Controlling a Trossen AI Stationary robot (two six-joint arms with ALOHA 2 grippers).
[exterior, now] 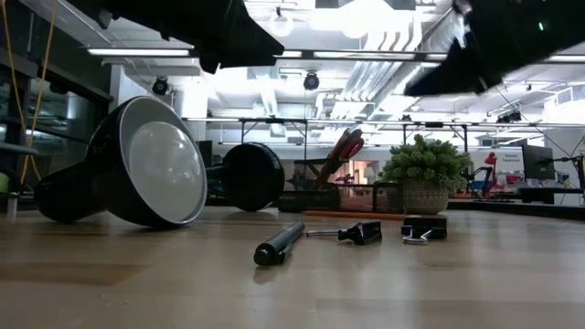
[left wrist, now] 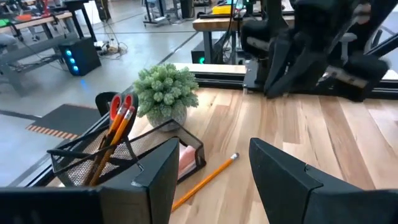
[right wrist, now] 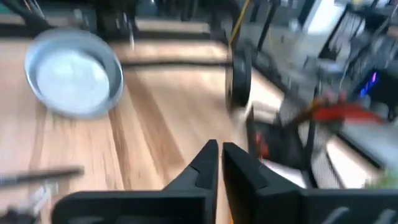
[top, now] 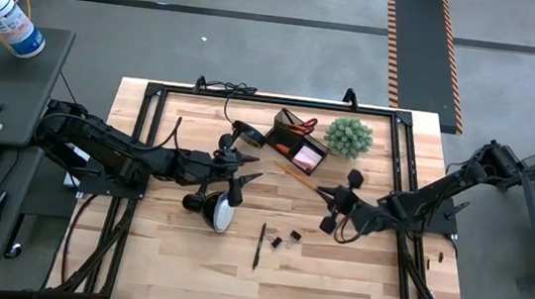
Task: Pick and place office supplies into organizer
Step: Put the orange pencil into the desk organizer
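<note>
The dark mesh organizer (top: 296,139) (left wrist: 124,155) stands near the table's far edge. Red-handled scissors (left wrist: 117,107) and pencils (left wrist: 112,146) stand in its cup, and a pink sticky pad (left wrist: 186,158) lies in its tray. One yellow pencil (top: 295,175) (left wrist: 205,177) lies flat on the table in front of it. A black pen (top: 259,246) (exterior: 279,245) and two binder clips (top: 284,238) (exterior: 366,233) lie nearer the front. My left gripper (top: 251,168) (left wrist: 212,146) is open, hovering left of the pencil. My right gripper (top: 325,195) (right wrist: 219,149) is shut and empty, just right of the pencil.
A black desk lamp lies tipped over, its head (top: 216,210) (exterior: 137,164) beside my left gripper and its round base (top: 246,132) left of the organizer. A green plant ball (top: 349,136) (left wrist: 165,90) stands right of the organizer. Bare wood (top: 333,286) lies toward the near edge.
</note>
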